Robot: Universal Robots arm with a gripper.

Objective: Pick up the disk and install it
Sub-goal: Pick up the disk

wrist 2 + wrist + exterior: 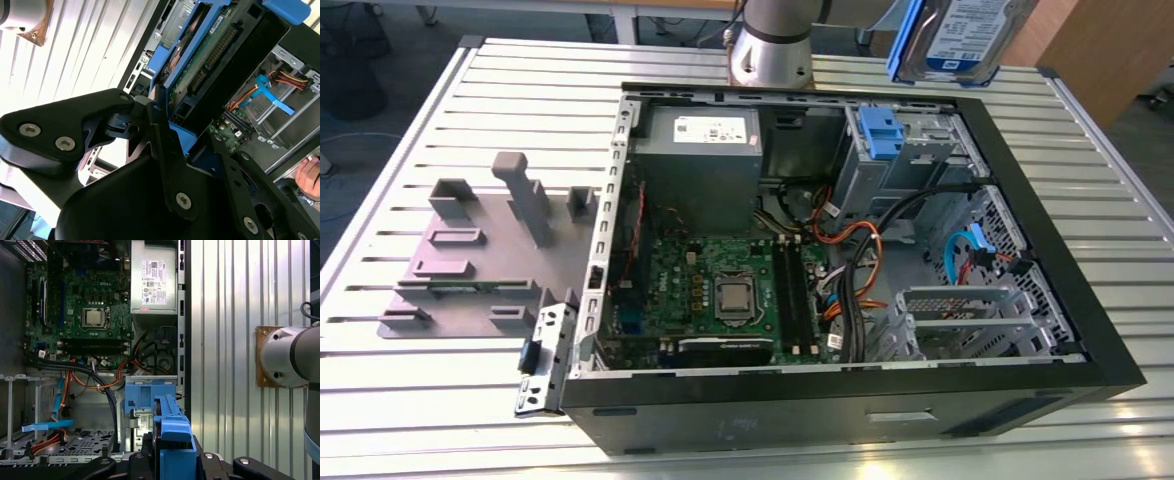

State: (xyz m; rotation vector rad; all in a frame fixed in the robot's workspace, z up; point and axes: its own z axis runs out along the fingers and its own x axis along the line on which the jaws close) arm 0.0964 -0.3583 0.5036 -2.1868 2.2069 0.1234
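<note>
The disk (961, 35) hangs in the air above the far right corner of the open computer case (1067, 310), with its white-and-blue label and blue side bracket facing the exterior view. In the second wrist view my gripper (192, 145) is shut on the disk (210, 50), whose green circuit board and blue bracket run between the black fingers (165, 150). The first wrist view looks down past the disk's blue bracket (172, 435) onto the blue drive bay (150, 395) inside the case.
Inside the case are a grey power-supply box (698, 150), a motherboard (720, 290), orange and black cables (854, 250) and a metal cage (974, 320). A grey fixture plate (480, 260) lies on the exterior view's left. The arm's base (774, 45) stands behind. A person's hand (310, 175) is nearby.
</note>
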